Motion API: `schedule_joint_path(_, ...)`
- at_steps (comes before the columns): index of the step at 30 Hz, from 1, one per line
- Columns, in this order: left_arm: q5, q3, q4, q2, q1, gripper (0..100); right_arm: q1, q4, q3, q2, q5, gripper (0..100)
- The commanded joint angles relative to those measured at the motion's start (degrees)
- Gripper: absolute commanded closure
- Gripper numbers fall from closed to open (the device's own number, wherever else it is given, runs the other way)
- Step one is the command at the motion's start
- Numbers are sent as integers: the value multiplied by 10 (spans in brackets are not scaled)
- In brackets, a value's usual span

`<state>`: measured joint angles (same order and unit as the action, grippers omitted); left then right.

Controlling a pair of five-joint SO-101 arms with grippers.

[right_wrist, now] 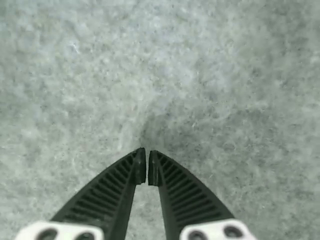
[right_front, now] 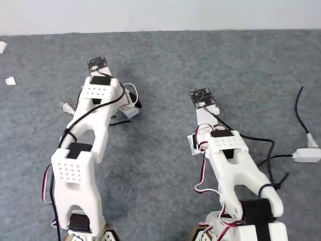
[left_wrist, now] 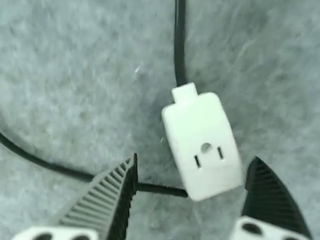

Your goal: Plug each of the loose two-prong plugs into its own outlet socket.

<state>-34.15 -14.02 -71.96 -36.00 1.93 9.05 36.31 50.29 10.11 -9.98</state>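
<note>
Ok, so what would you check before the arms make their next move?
1. Left gripper open: ok.
2. Socket between its fingers: ok.
3. Socket's slots free: ok, nothing plugged in.
4. Right gripper holding a plug: not ok, shut on nothing over bare carpet.
5. Loose plug located: cannot tell; a white piece on a cable might be one.

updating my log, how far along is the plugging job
Done: one plug is in its socket, at the right; the other white socket shows empty slots. In hand: the left gripper is open, fingers either side of that socket. The right gripper is shut over carpet. Left: the second plugging; another white cord end lies untouched.
</note>
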Motion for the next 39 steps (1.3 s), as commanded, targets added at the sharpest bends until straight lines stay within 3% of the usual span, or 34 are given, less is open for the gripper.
schedule_joint_path(1, -4, -6, 25, 36, 4, 673, 0, -5, -34, 0, -7, 990)
schedule_joint_path(8, -4, -34, 24, -10, 11, 673, 0, -5, -34, -1, -4, 990)
schedule_joint_path(16, 4, -145, -64, -77, 51, 679, 0, -5, -33, -1, -4, 990)
schedule_joint_path(22, 109, -179, -120, -83, 54, 851, 0, -6, -33, -1, -4, 990)
schedule_joint_path(25, 111, -179, -98, -80, 48, 989, -7, -6, -33, -1, -3, 990)
schedule_joint_path(34, 110, -179, -98, -76, 28, 987, -15, -6, -33, -1, -2, 990)
schedule_joint_path(39, 115, -175, -155, -9, 22, 987, -15, -6, -33, -1, -2, 990)
